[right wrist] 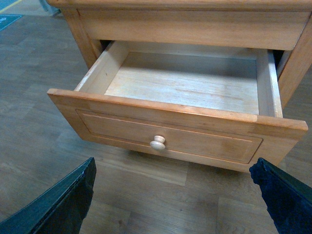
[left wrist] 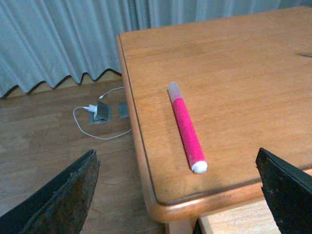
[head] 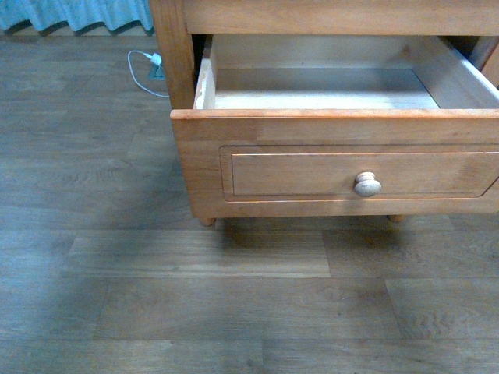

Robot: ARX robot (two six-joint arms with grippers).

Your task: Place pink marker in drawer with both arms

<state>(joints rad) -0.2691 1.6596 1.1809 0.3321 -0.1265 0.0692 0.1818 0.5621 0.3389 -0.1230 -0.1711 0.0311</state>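
The pink marker (left wrist: 186,127) lies on the wooden cabinet top (left wrist: 234,68), near its corner, with a clear cap at one end and a white tip at the other. My left gripper (left wrist: 178,192) hovers open over that corner, its fingers (left wrist: 63,200) wide apart on either side of the marker's white end. The drawer (head: 335,148) stands pulled out with nothing inside it, showing a pale knob (head: 367,184). My right gripper (right wrist: 178,195) is open in front of the drawer (right wrist: 180,102), below its knob (right wrist: 157,143), holding nothing.
A white cable and plug (left wrist: 95,114) lie on the wood floor beside the cabinet, by a light blue curtain (left wrist: 58,39). The same cable (head: 148,66) shows left of the cabinet leg (head: 173,54). Wood floor (head: 195,296) stretches in front of the drawer.
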